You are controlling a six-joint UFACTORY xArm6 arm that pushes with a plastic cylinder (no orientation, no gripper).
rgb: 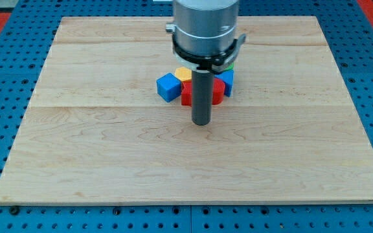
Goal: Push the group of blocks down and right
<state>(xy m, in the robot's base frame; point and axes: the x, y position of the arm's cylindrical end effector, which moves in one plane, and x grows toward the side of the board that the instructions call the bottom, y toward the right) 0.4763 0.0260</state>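
Below the red block (186,96) and blue cube (168,87), my tip (202,122) rests; it has no jaws, and no writing shows.

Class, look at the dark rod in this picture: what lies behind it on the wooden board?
Behind my tip sits a red block, partly covered, flanked by a blue cube, a yellow block and another blue block. A green sliver shows; its shape is hidden.

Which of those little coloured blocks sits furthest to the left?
The blue cube. It sits at the cluster's left edge, left of the red block and yellow block; my tip is below and right of it.
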